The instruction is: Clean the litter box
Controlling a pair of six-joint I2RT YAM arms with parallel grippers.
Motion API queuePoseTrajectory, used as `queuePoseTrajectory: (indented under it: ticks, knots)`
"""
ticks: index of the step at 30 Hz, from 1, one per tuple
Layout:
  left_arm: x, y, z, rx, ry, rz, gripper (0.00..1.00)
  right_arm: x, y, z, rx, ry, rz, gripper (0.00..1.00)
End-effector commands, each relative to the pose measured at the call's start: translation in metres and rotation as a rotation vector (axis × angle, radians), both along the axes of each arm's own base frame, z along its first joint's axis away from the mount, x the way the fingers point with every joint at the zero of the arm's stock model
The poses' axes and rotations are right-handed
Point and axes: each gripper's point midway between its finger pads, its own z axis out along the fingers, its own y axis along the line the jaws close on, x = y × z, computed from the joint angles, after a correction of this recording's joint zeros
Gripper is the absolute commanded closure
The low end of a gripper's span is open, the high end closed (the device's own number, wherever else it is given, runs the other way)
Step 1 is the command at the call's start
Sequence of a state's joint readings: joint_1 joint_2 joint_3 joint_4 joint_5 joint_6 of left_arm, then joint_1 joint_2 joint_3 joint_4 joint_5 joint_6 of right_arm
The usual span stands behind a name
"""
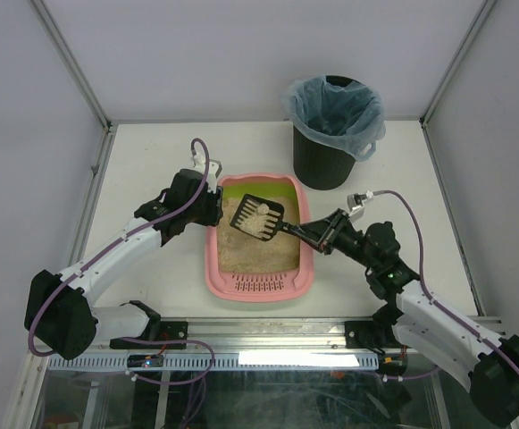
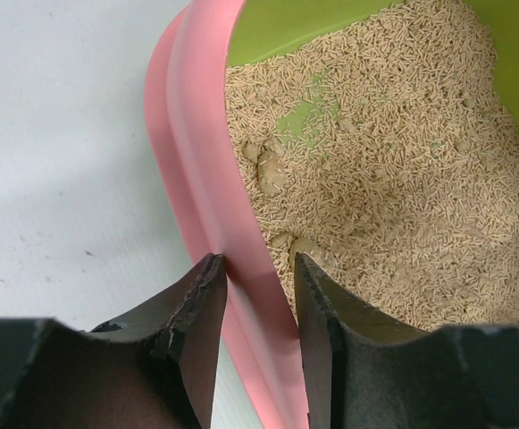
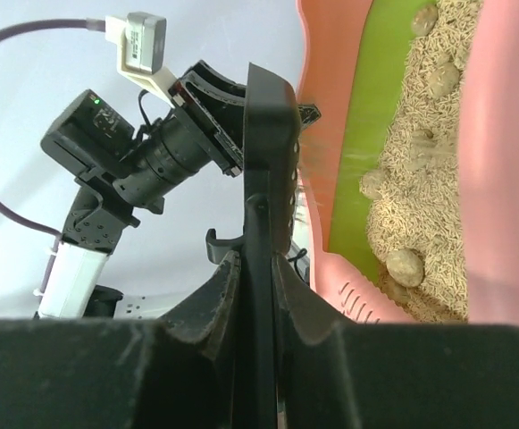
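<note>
Two robot arms clean a shallow pink plastic litter box on the white desk.
The left tool clamps the tray's left rim. The right tool is clenched on a small black slotted scoop, apparently loaded, above the litter. Best to lift it level, sifting gently, toward the black bin.

left arm stretched forward beside the litter box, left tool pinching its left rim between both fingers, right arm angled in from the box's right, right tool clamped on the scoop handle
</note>
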State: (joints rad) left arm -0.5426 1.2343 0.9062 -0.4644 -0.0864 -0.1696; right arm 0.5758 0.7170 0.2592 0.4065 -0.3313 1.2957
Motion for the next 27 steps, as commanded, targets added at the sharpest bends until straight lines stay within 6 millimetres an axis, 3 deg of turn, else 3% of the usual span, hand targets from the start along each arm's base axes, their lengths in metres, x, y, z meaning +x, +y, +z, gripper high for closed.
queuePoseTrajectory:
  ticks: [1,3,4,6,7,9,10,12,14,16,17,19,21,24,25,27]
  knots:
    - [0.004,-0.002,0.013,-0.007,-0.057,-0.018,0.64,0.004,0.007,0.019,-0.046,-0.045,0.041,1.0]
    - [0.004,-0.003,0.013,-0.01,-0.056,-0.02,0.64,0.011,-0.009,0.014,0.068,0.009,-0.086,1.0]
    - [0.005,-0.003,0.014,-0.009,-0.056,-0.021,0.64,0.005,-0.004,0.021,0.095,-0.017,-0.036,1.0]
    - [0.005,-0.003,0.012,-0.008,-0.052,-0.02,0.64,-0.007,0.017,0.031,-0.008,-0.086,0.142,1.0]
    - [0.004,-0.003,0.011,-0.007,-0.051,-0.02,0.64,-0.005,0.018,0.029,-0.053,-0.086,0.146,1.0]
    - [0.005,-0.004,0.012,-0.009,-0.052,-0.021,0.64,0.007,0.002,0.012,0.002,0.005,-0.004,1.0]
    - [0.005,-0.003,0.012,-0.007,-0.052,-0.022,0.64,0.009,-0.004,0.017,0.061,-0.01,-0.041,1.0]
    - [0.004,-0.002,0.012,-0.005,-0.054,-0.017,0.64,0.0,0.01,0.028,0.017,-0.077,0.075,1.0]
    - [0.004,-0.001,0.012,-0.003,-0.057,-0.014,0.64,-0.005,0.02,0.024,-0.052,-0.079,0.162,1.0]
    - [0.005,-0.002,0.013,-0.005,-0.057,-0.014,0.64,0.008,0.003,0.008,0.011,0.02,0.0,1.0]
    - [0.005,-0.002,0.013,-0.005,-0.058,-0.017,0.64,0.012,-0.005,0.01,0.066,0.019,-0.063,1.0]
    - [0.005,-0.001,0.013,-0.002,-0.059,-0.013,0.64,-0.004,0.01,0.029,0.03,-0.074,0.086,1.0]
    - [0.005,-0.001,0.012,0.001,-0.058,-0.012,0.64,-0.015,0.028,0.033,-0.053,-0.129,0.26,1.0]
    - [0.006,-0.002,0.014,-0.003,-0.061,-0.015,0.64,0.01,0.005,0.016,0.008,-0.018,0.005,1.0]
    - [0.006,-0.002,0.014,-0.003,-0.062,-0.014,0.64,0.008,0.002,0.019,0.049,-0.024,-0.01,1.0]
    - [0.006,-0.001,0.012,0.0,-0.058,-0.012,0.64,-0.012,0.021,0.032,0.02,-0.098,0.183,1.0]
